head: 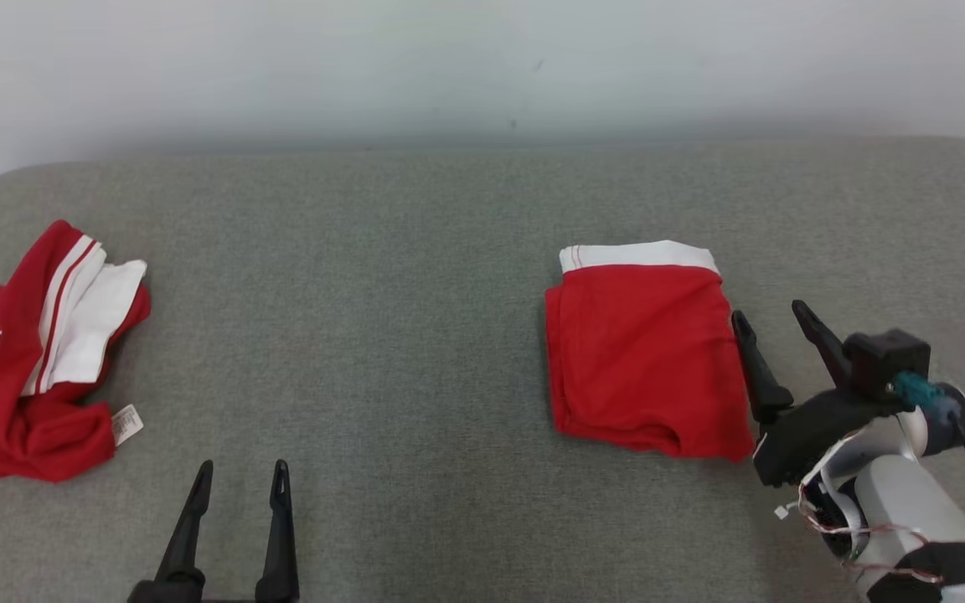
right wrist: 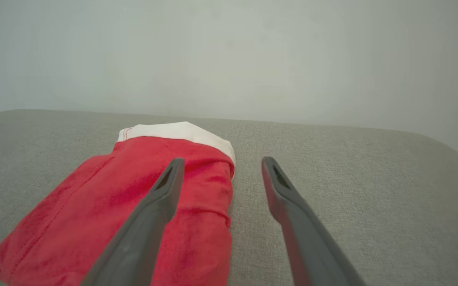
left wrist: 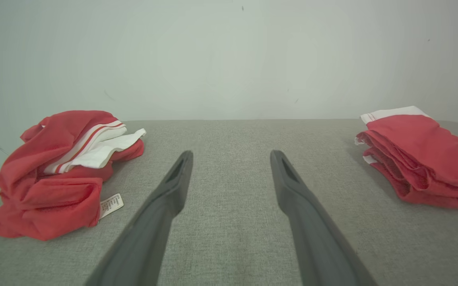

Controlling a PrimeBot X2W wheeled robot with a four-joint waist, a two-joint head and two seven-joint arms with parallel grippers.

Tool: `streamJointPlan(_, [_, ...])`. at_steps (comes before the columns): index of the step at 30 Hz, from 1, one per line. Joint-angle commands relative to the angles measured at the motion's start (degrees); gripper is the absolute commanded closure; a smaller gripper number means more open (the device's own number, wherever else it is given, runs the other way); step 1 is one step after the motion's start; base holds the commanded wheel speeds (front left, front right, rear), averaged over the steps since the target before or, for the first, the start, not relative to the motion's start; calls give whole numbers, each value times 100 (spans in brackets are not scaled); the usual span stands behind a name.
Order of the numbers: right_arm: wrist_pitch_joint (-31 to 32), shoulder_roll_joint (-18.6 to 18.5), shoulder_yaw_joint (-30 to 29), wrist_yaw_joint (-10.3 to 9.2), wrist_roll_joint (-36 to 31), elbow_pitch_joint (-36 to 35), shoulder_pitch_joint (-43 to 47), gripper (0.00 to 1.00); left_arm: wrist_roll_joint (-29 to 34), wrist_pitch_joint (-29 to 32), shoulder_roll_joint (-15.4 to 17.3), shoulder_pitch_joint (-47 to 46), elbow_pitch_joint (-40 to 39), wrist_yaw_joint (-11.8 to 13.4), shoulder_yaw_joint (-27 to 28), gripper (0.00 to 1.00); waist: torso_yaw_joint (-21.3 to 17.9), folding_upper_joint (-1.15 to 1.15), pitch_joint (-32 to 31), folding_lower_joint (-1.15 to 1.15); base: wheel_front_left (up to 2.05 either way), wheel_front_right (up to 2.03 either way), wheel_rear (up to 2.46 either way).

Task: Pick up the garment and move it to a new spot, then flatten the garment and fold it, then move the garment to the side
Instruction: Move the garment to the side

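The folded red shorts (head: 646, 360) are laid on the grey upholstered surface (head: 407, 293), right of centre — the right claw (head: 768, 311) is held open and empty just beside their right edge. The left claw (head: 244, 465) is likewise spread open, with a crumpled red-and-white garment (head: 22, 368) to its left.

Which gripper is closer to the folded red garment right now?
Right. The right gripper is open at the folded garment's right edge; the left gripper is well off to its left, nearer the crumpled garment.
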Motion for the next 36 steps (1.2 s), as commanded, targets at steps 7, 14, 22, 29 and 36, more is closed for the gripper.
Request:
streamJointPlan(7, [257,-130,237,-14,423,1346,-798,0,-77,-18,3,-299,49,85,-207,0,371,0,391,-1,0,0,0])
streamJointPlan(14, [270,-84,578,-14,740,2106,-1039,0,-103,-18,3,-438,58,150,-301,0,478,0,548,-1,0,0,0])
streamJointPlan(22, [510,-4,1073,-16,1268,2648,-1074,100,-134,-18,3,-503,104,194,-326,0,413,0,575,-1,0,0,0])
streamJointPlan(29, [358,-411,1768,-18,1307,2376,-1693,100,-86,-18,3,-724,-23,213,-396,0,247,0,861,-1,0,0,0])
streamJointPlan(36, [544,-1183,2735,-15,1440,1982,-2570,100,33,-18,5,-1063,-230,164,-459,0,-167,0,1540,-1,0,0,0])
